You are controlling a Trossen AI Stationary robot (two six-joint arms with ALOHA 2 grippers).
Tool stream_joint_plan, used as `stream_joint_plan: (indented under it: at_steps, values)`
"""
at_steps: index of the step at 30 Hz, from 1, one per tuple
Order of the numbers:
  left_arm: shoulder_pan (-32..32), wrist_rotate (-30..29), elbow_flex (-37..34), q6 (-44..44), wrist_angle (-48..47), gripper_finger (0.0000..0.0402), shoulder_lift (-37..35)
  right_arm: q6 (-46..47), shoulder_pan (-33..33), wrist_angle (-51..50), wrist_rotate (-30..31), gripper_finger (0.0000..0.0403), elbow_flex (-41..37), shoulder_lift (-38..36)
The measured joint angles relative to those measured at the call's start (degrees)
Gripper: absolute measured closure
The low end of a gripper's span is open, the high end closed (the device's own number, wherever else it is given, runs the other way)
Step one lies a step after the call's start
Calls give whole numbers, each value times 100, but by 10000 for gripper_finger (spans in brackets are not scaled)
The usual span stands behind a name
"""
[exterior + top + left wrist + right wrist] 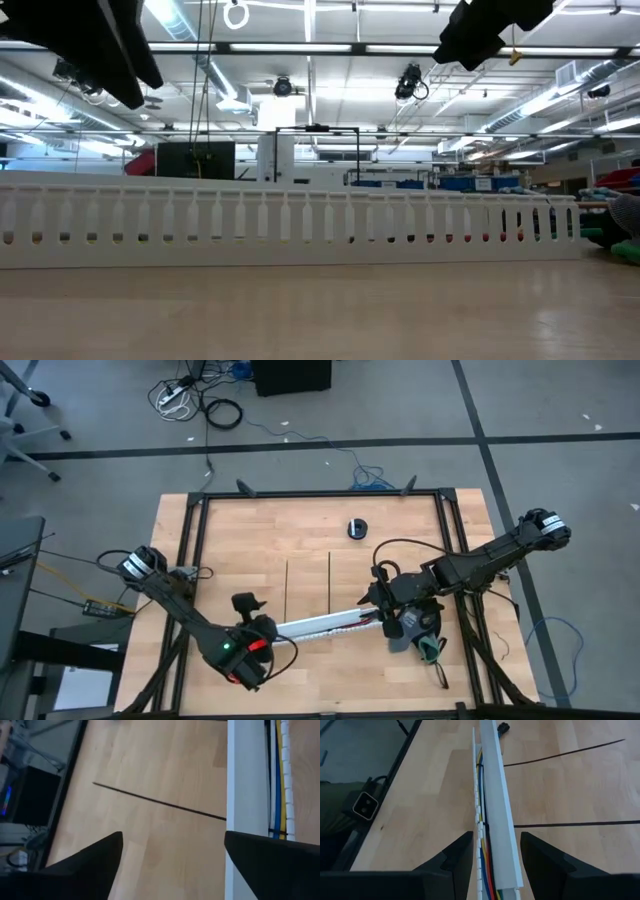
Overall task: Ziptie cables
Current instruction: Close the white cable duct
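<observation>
Overhead, 1 wooden table point(300, 530) carried 2 dark arms, 1 white channel, 2 zipties and 1 small black round object point(357, 528) near its far edge.

1 long slotted channel point(320, 624) lay slanted across the near half, reaching from the left gripper to the right one. At table height it filled the width as 1 row of upright white teeth point(300, 225), with coloured spots showing through the slots.

Inside it ran the cables point(484, 855). Blue, yellow, red and a dark one showed in the right wrist view; blue, yellow and dark strands point(276, 775) in the left wrist view. An exact count could not be made.

2 zipties point(287, 588) lay straight and parallel on the bare wood beyond the channel, the second point(330, 582) just right of the first, both already around the cables.

Left gripper point(172, 857) sat at the channel's left end with jaws spread wide, 1 finger point(275, 865) over the channel, clasping nothing.

Right gripper point(496, 851) straddled the channel's right end, its 2 fingers close against both sides; whether it pinched the channel could not be told.
</observation>
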Motion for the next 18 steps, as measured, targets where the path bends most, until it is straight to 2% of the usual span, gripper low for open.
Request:
stream_joint_plan:
  at_steps: [5,12,15,18]
  values:
    - [38,631,7,5,-52,53,0,-48,-17,-6,2,244,0,0]
    - [-192,2295,167,-408,-93,75,0,-46,-106,2,10,244,0,0]
    - [-345,2581,201,-744,-197,85,0,-45,-154,27,47,244,0,0]
    - [-484,2569,192,-1007,-449,96,44,-44,-191,81,55,244,0,0]
